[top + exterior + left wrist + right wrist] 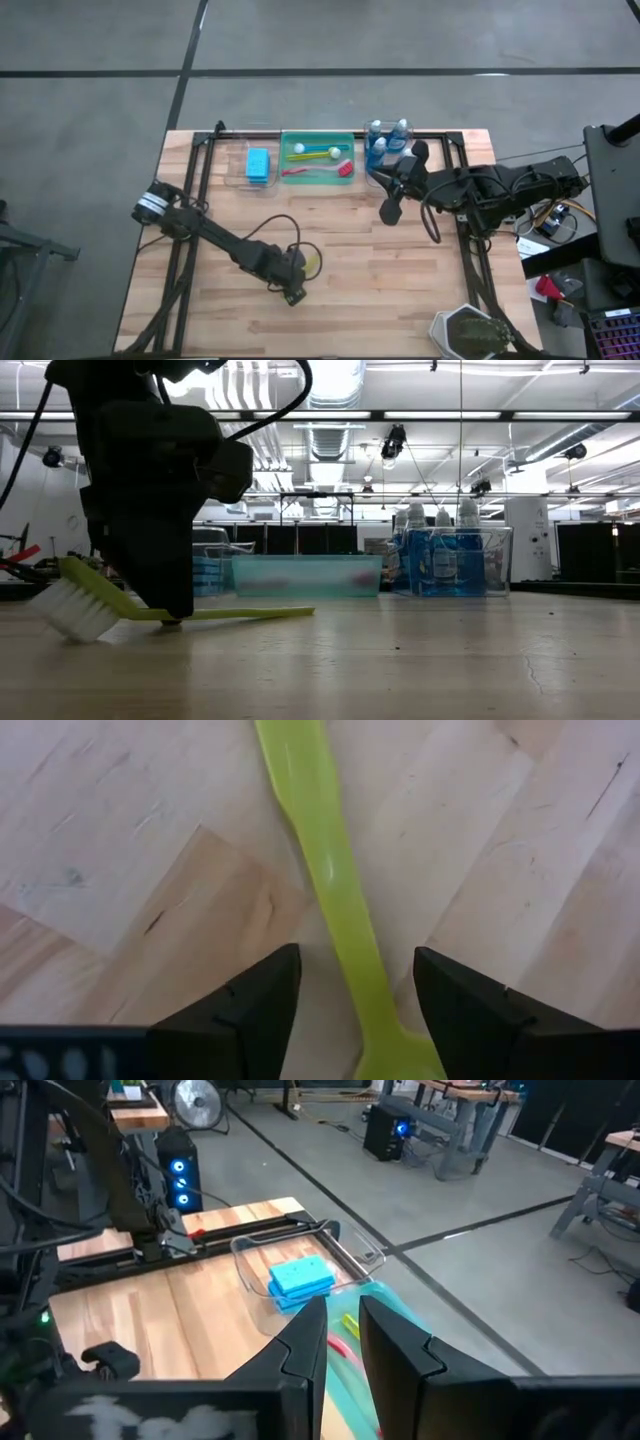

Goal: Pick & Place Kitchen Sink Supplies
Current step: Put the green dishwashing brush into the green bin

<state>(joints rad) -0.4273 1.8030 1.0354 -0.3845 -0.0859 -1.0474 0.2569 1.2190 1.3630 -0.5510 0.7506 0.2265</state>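
- Left gripper (297, 283) low over the wooden table (400, 270), at abt 7 o'clock from table centre in the overhead view. Fingers (245, 1010) spread wide, one each side of the yellow brush (330, 870) handle; not clamped, gaps show on both sides.
- Yellow brush lies flat on the table, white bristle head (75, 610) resting on the wood, handle running under the gripper body in the low view.
- Right gripper (392, 212) at abt 1 o'clock from centre, near the bins, nothing between its fingers; fingers (305, 1350) almost closed, narrow gap only.
- Green bin (317, 157) at 12 o'clock on the far edge: holds a red brush (325, 171) plus a yellow one and a blue one (318, 152).
- Clear bin (258, 165) just beside it at 11 o'clock w/ blue sponges (258, 163) stacked inside.
- Clear bin at 1 o'clock w/ bottles of blue liquid (385, 145), upright, white caps.
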